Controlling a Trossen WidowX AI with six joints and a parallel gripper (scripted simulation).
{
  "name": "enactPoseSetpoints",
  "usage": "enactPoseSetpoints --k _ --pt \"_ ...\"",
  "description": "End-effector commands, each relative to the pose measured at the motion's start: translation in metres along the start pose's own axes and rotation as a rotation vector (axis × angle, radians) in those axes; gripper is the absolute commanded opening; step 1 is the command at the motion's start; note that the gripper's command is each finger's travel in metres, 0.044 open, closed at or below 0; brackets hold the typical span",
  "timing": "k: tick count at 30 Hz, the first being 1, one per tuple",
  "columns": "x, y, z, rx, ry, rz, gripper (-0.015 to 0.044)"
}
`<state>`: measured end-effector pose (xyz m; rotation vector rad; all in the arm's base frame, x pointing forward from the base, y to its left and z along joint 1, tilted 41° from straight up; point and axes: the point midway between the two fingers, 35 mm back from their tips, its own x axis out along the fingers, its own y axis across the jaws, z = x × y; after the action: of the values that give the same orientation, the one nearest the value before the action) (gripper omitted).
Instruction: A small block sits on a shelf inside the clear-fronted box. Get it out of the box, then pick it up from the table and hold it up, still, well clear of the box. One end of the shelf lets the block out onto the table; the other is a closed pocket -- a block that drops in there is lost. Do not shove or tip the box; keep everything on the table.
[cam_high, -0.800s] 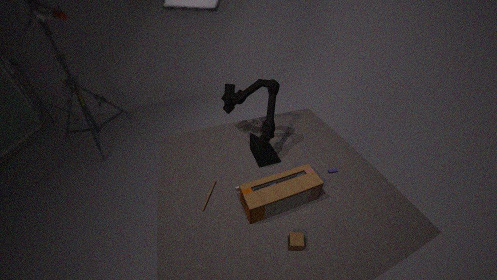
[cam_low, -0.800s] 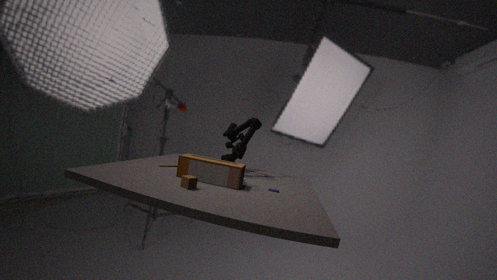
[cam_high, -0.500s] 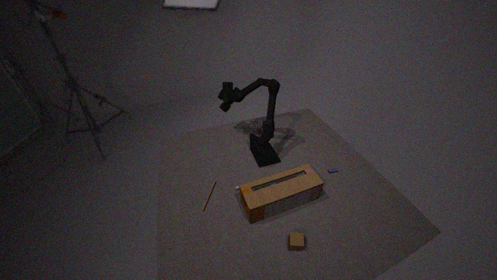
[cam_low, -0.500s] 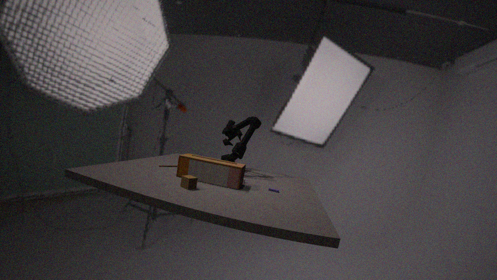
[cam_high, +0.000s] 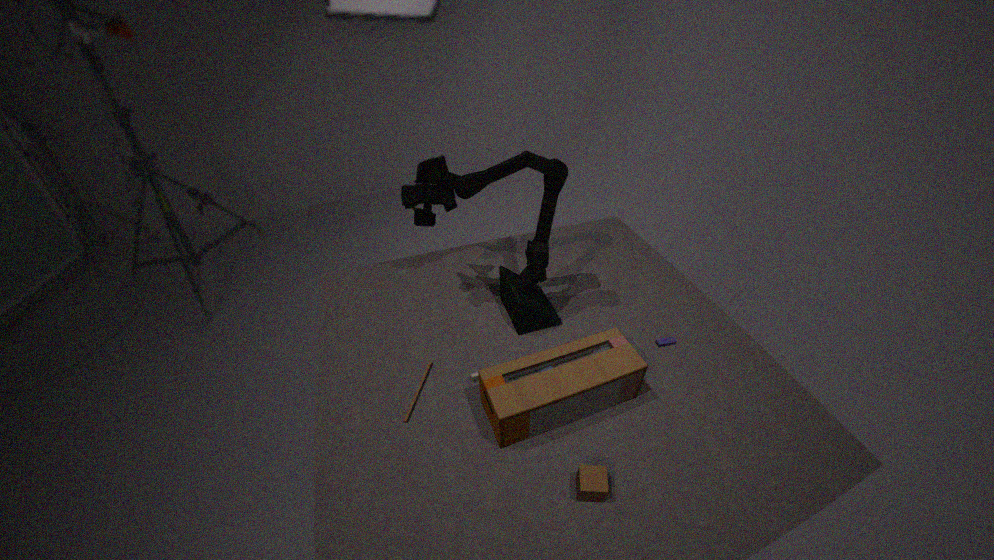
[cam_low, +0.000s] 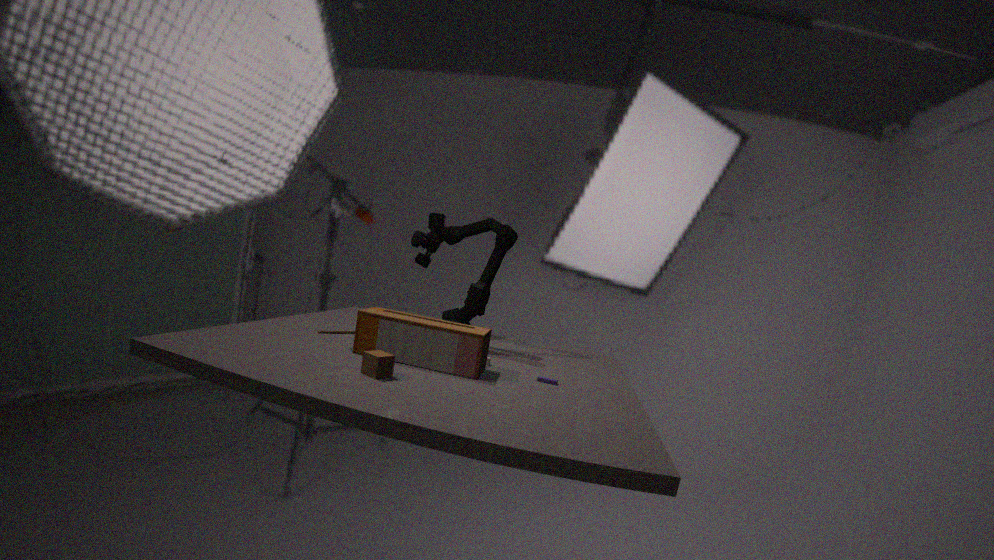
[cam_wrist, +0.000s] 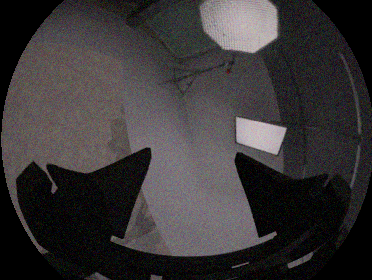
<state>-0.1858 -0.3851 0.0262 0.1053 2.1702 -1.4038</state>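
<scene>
The long tan box (cam_high: 571, 381) (cam_low: 366, 333) stands upright on the table, with a slot in its top, an orange end and a pink end. Its clear front (cam_high: 585, 406) (cam_low: 415, 346) looks grey and dim; I cannot make out the small block or the shelf inside. My gripper (cam_high: 419, 207) (cam_low: 420, 250) (cam_wrist: 194, 154) is open and empty. It is raised high, behind and left of the box in the top view. The wrist view shows neither box nor block.
A tan cube (cam_high: 593, 480) (cam_low: 377, 364) stands in front of the box. A thin stick (cam_high: 418, 392) (cam_low: 335, 332) lies beyond its orange end. A flat purple piece (cam_high: 665, 341) (cam_low: 547, 381) lies beyond the pink end. A small white object (cam_high: 475, 375) shows behind the orange end.
</scene>
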Motion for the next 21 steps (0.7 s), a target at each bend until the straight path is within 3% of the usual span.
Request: enactPoseSetpoints --k 1,11,21 --pt "-0.035 0.011 0.035 -0.113 -0.145 0.025 0.04" --pt "-0.166 0.078 0.106 -0.595 -0.569 0.102 0.04" --pt "-0.317 0.172 0.099 -1.197 -0.984 0.145 0.04"
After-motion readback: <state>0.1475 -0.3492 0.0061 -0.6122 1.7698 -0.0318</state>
